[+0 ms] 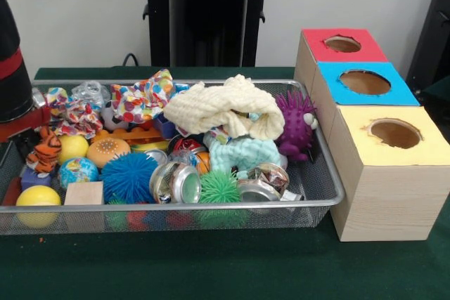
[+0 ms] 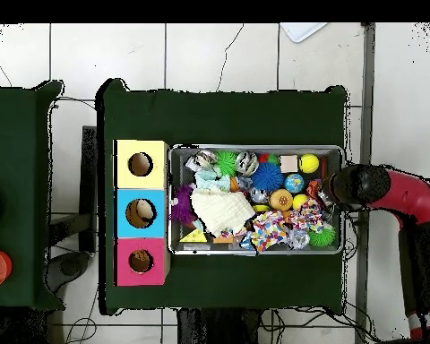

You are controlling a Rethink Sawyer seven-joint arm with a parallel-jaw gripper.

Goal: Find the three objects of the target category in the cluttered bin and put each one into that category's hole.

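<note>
The wire mesh bin point(image 1: 211, 83) stands on the green table, full of toys; it also shows in the overhead view point(image 2: 254, 149). The orange black-striped tiger point(image 1: 46, 151) lies at the bin's left end in the front view. I cannot pick out the duckling or the bear in the clutter. The red-surround hole point(image 1: 342, 43) tops the farthest box; in the overhead view the red-surround hole point(image 2: 141, 261) is at the lower left. My gripper point(image 1: 21, 137) hangs low over the bin's end, right beside the tiger; in the overhead view my gripper point(image 2: 339, 190) is at the bin's right end.
Blue-surround hole point(image 1: 364, 82) and yellow-surround hole point(image 1: 394, 133) sit in the same row of boxes. In the bin: cream knit cloth point(image 1: 225, 107), purple hedgehog toy point(image 1: 295, 124), blue spiky ball point(image 1: 129, 177), green spiky ball point(image 1: 219, 187), cans point(image 1: 176, 182), wooden block point(image 1: 84, 193), yellow ball point(image 1: 39, 198).
</note>
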